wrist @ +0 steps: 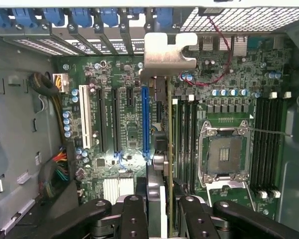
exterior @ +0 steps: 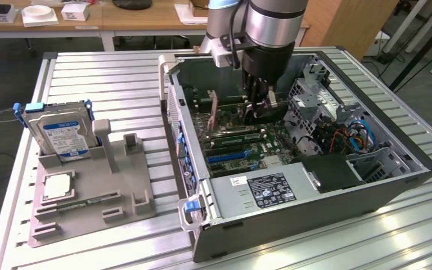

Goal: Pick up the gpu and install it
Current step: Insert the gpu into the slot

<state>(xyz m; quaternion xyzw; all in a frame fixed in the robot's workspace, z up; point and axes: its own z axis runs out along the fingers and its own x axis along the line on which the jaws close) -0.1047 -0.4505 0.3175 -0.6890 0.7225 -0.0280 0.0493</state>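
Observation:
The gpu (wrist: pixel 159 164) shows edge-on in the wrist view. Its silver end bracket (wrist: pixel 169 52) reaches toward the rear slot openings of the open computer case (exterior: pixel 396 169). My gripper (wrist: pixel 159 201) is shut on the card, with a black finger (wrist: pixel 134 219) on each side. The card hangs over the motherboard just beside the long blue slot (wrist: pixel 145 119); I cannot tell whether it touches a slot. In the exterior view the gripper (exterior: pixel 265 109) is deep inside the case, and the gpu's green edge (exterior: pixel 237 134) runs toward that view's left.
The bare processor socket (wrist: pixel 224 152) and memory slots lie beside the card. A power supply (exterior: pixel 272 188) and cables (exterior: pixel 347 138) crowd the case. At the exterior view's left, a grey fixture (exterior: pixel 118 191) carries a hard drive (exterior: pixel 60 132), a processor chip (exterior: pixel 57 185) and a memory stick (exterior: pixel 88 201).

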